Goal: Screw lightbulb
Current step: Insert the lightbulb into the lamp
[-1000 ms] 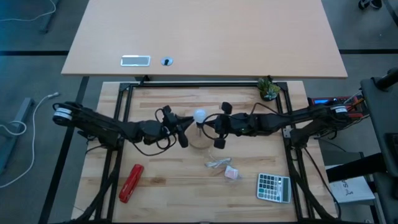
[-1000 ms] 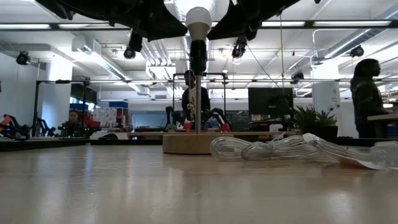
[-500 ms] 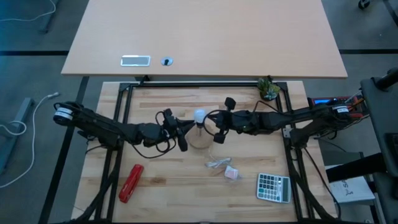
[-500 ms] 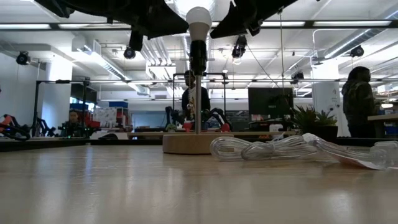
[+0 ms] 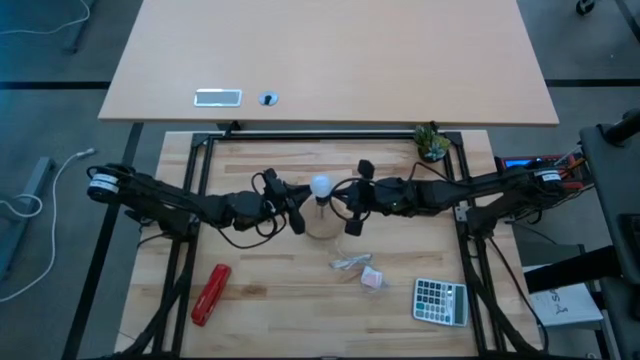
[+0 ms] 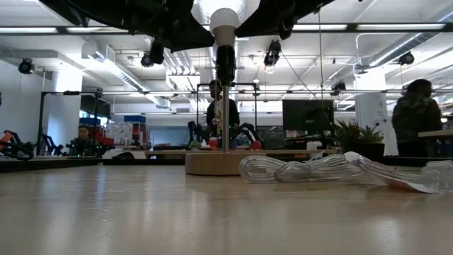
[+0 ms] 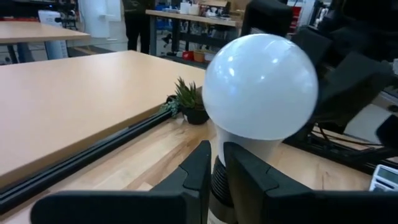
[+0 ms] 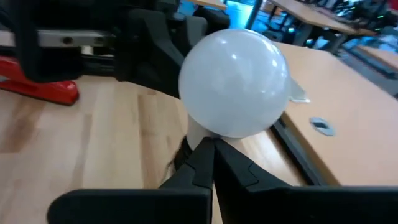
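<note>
High view, left to right: left gripper (image 5: 290,205) nearly closed, beside socket neck under small white frosted round lightbulb (image 5: 321,186), seated atop lamp post. Right gripper (image 5: 352,203) shut, beside bulb, holding nothing. I judge risk: cross-threading, slip.

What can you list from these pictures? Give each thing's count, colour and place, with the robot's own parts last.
lightbulb: one, white, on the lamp stem at table centre
wooden disc: one, tan, base under the stem
plastic wrapper: one, clear, in front of the disc
packet: one, pinkish-white, beside the wrapper
calculator: one, grey, front right
stapler: one, red, front left
plant: one, green, back right
left gripper: dark, fingers nearly together at the bulb's neck
right gripper: dark, shut, beside the bulb
</note>
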Motion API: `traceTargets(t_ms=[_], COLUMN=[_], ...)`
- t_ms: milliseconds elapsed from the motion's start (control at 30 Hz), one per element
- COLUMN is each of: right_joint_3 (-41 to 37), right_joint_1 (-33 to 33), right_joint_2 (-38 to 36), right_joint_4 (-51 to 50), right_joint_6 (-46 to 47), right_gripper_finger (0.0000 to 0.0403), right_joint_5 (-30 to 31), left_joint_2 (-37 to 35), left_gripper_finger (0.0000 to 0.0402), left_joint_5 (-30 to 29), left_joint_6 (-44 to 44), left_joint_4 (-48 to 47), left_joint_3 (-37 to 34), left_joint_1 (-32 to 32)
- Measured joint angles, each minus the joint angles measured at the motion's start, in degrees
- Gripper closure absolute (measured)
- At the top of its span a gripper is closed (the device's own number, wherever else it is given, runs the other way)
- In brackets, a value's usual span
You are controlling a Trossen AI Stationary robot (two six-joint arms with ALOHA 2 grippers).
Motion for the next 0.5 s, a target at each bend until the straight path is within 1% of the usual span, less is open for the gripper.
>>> traceTargets(t_ms=[133,233,433,500], right_joint_3=[0.0,0.0,0.0,0.0], right_joint_1=[0.0,0.0,0.0,0.0], right_joint_2=[0.5,0.7,0.1,-0.2], right_joint_4=[1.0,-0.2,-3.9,-4.3], right_joint_6=[1.2,1.7,2.7,2.7], right_gripper_finger=[0.0403,0.0403,0.0403,0.0403], right_joint_5=[-2.8,-2.8,-0.9,0.7], left_joint_2=[0.0,0.0,-2.4,-2.9], left_gripper_finger=[0.0361,0.0361,0.0361,0.0361], left_joint_5=[-0.2,-0.4,-0.4,-0.4], left_joint_6=[0.2,0.8,1.3,1.3], left_joint_4=[0.0,0.0,-0.9,-1.0], left_joint_3=[0.0,0.0,0.0,0.0], left_joint_1=[0.2,0.2,-0.9,-1.5])
